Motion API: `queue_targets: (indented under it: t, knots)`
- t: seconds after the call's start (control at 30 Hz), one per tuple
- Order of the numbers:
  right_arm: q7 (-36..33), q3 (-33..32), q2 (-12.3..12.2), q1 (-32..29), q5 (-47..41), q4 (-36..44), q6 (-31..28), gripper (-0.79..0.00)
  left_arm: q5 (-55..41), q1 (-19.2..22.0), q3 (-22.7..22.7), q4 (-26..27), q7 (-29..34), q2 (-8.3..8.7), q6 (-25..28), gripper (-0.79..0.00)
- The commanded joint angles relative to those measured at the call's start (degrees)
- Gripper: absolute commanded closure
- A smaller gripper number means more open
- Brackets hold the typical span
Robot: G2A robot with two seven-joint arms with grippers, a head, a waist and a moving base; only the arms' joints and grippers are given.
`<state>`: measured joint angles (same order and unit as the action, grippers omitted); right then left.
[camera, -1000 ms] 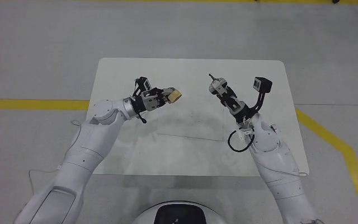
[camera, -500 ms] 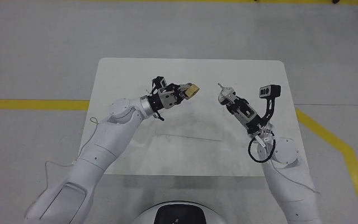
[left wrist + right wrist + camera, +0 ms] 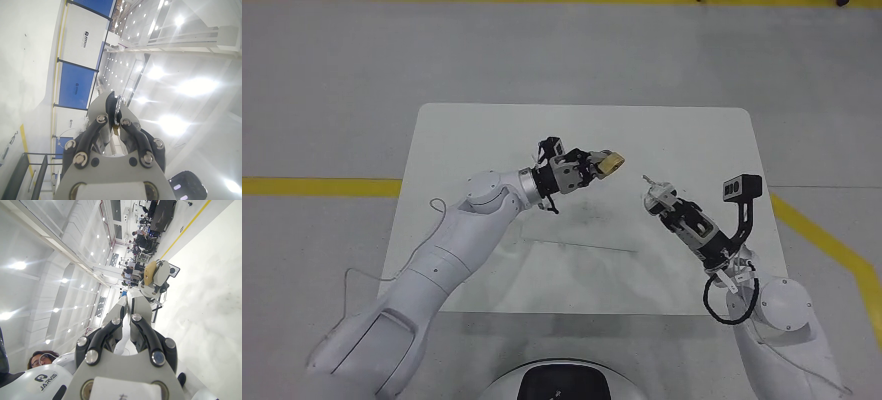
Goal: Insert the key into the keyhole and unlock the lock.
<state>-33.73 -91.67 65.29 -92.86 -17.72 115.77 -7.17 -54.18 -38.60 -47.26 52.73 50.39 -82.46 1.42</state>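
My left claw (image 3: 597, 163) clamps the brass padlock (image 3: 613, 160) by its shackle (image 3: 119, 101), keyhole (image 3: 146, 276) facing the key (image 3: 646, 180) pinched in my right claw (image 3: 653, 189), so the two can line up.

You had the white left arm (image 3: 485, 192) stretched forward with the elbow bent. Its grey-and-black two-fingered left gripper (image 3: 592, 166) was turned sideways toward the other arm, fingers clamped on the small brass padlock (image 3: 611, 161). Your white right arm (image 3: 787, 306) was raised from the near side, forearm angled inward. Its right gripper (image 3: 655, 195) was pinched tight on the thin silver key (image 3: 649, 184). The two grippers faced each other, near but apart.
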Motion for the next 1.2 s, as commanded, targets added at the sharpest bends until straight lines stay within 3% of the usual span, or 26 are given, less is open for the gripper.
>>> queue_targets:
  t: [0.0, 0.5, 0.67, 0.73, 0.9, 1.17]
  knots:
    - [0.1, 0.0, 0.0, 0.0, 0.0, 0.0, 0.0, 0.000, 0.0, 0.0, 0.0, 0.0, 0.0, 0.02, 0.0, 0.000]
    - [0.1, 0.1, 0.0, 0.0, 0.2, -0.1, 0.3, 0.000, 0.0, -0.9, -0.1, 1.0, -0.8, -0.01, -0.3, 0.000]
    - [5.4, 0.7, 0.2, -1.3, -0.7, 4.3, 7.6, 0.000, 1.0, -2.6, -1.1, 3.4, -1.9, 0.22, -1.6, 0.000]
    - [7.7, 1.7, 0.5, -2.3, -6.6, 6.2, 13.6, 0.000, 2.4, -2.6, -1.2, 4.2, -2.4, 0.33, -2.8, 0.000]
    - [13.6, 1.5, 0.5, -3.3, -5.3, 10.9, 25.0, 0.000, 7.9, -2.1, -0.9, 6.2, -4.5, 0.62, -6.3, 0.000]
    - [15.6, 2.7, 0.6, -4.0, -5.6, 12.0, 28.8, 0.000, 11.8, -3.2, -1.6, 9.8, -6.8, 0.97, -9.2, 0.000]
